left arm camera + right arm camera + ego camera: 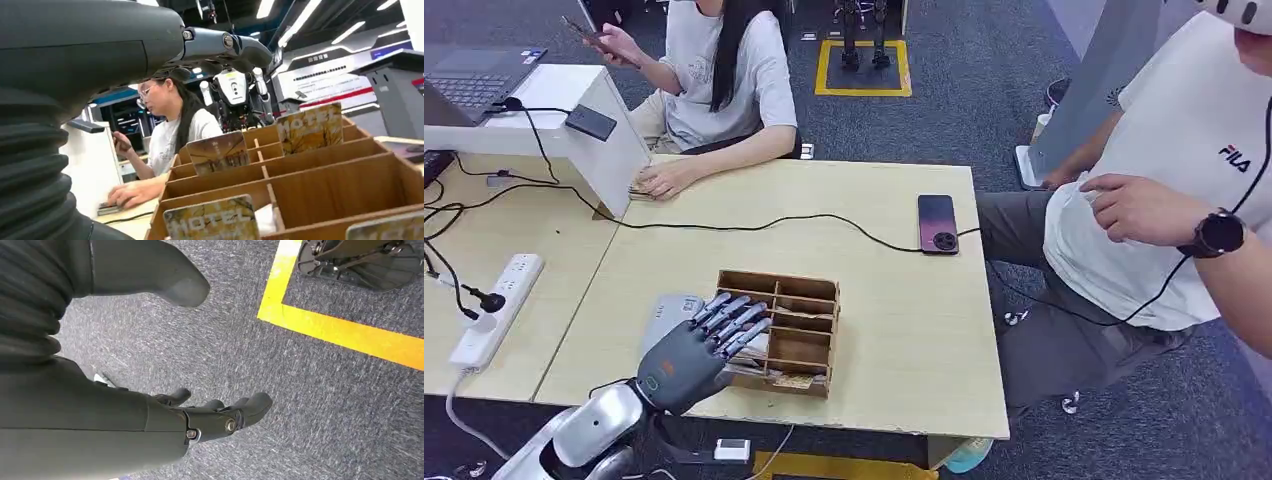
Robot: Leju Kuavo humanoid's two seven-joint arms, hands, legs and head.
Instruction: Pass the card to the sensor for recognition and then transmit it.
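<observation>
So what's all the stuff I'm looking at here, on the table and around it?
Wooden card box: one, brown, near table edge.
Hotel cards: several, yellowish, upright in the box's slots.
Phone: one, dark, far side of table, cabled.
Power strip: one, white, left table.
Laptop: one, dark, on white stand.
People: two, seated, in white shirts.
Left hand: grey, open, above the box.
Right hand: dark, hanging above carpet.

Brown wooden box on a pale wood table; yellow-and-brown cards lettered white; black phone; grey carpet, yellow stripe.
</observation>
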